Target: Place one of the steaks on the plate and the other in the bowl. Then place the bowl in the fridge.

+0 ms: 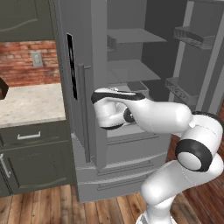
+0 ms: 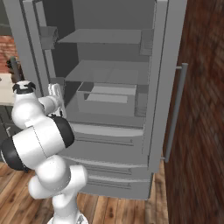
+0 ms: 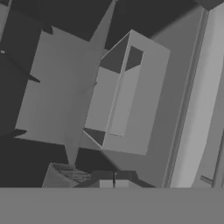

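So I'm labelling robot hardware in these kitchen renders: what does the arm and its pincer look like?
The arm is built of glossy white, rounded, tube-like segments joined by dark, almost black joint bands, with a round white cap on the elbow joint. No cables or markings show. The pincer ends in two small white fingers.

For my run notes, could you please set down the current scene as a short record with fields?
Setting: simulated kitchen, wood floor, red brick wall
Fridge: grey French-door unit, right door swung open, left door closed
Fridge interior: grey shelves and an open-topped drawer bin bare of food as far as visible
Lower drawers: closed
Arm: reaches forward into the open fridge compartment
Claw: shut, holding nothing visible, pointed at the bin inside
Counter: pale speckled top left of the fridge, above dark-grey cabinets
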{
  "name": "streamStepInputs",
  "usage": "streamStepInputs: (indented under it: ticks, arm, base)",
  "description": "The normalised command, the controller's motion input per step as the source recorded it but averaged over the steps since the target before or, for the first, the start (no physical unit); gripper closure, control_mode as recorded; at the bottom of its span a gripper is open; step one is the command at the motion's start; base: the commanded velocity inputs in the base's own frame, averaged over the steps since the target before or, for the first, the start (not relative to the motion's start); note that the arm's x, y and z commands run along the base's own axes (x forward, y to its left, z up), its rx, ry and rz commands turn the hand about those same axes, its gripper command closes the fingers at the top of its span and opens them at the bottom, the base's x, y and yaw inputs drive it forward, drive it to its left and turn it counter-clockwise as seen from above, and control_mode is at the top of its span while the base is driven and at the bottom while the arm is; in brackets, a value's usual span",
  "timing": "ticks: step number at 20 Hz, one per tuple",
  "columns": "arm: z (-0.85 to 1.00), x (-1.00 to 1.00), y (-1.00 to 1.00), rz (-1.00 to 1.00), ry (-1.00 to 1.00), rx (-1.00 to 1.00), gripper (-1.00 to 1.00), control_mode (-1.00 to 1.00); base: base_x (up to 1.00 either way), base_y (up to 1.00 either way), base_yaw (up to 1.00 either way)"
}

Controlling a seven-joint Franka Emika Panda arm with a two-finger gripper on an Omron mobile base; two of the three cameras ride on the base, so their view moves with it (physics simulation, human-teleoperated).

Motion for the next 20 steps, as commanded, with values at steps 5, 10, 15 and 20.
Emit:
streamStepInputs:
  ticks: [5,10,15,20]
  arm:
    - [0.46,0.0,0.75,0.78,0.35,0.01,1.0,-1.0]
    - [0.4,-0.49,-0.01,0.76,0.18,0.01,1.0,-1.0]
    - [0.0,-1.0,-0.98,0.35,-0.04,0.0,1.0,-1.0]
    - [0.25,-0.94,-0.54,-0.21,0.0,-0.03,1.0,-1.0]
  base:
    - [0.0,0.0,0.0]
    - [0.0,0.0,0.0]
    - [0.0,0.0,0.0]
    - [0.0,0.0,0.0]
